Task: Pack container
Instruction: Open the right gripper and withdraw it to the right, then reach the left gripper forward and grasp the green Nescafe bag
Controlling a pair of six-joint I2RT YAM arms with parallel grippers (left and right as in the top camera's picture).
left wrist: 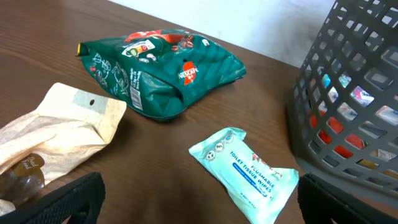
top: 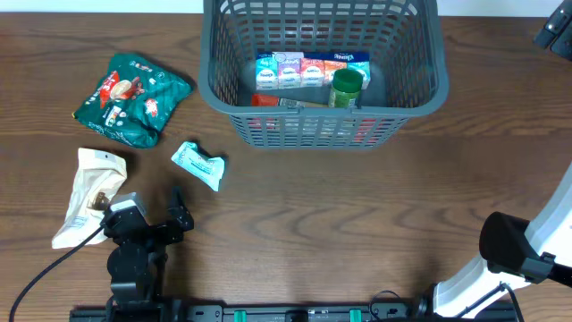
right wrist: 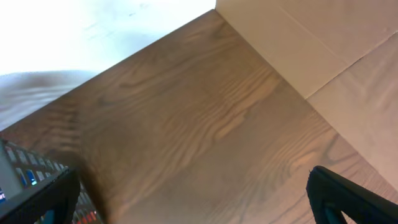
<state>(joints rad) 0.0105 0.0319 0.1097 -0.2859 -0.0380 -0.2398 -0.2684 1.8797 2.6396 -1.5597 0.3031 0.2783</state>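
Note:
The dark grey lattice basket [top: 416, 94] stands at the back centre, and its side shows in the left wrist view [left wrist: 348, 99]. It holds a row of small tissue packs [top: 311, 69], a green-lidded jar [top: 346, 88] and something red. A light blue wipes packet [top: 198, 165] lies on the table, just ahead of my left gripper [left wrist: 199, 202], near its right finger [left wrist: 249, 171]. My left gripper [top: 152, 213] is open and empty. My right gripper [right wrist: 193, 199] is open and empty over bare table; a dark part of it shows at the overhead's far right edge [top: 554, 32].
A green coffee bag [top: 131, 98] lies at the left [left wrist: 165, 71]. A beige pouch [top: 89, 192] lies beside my left gripper [left wrist: 56, 134]. The table's far edge and a cardboard box show in the right wrist view.

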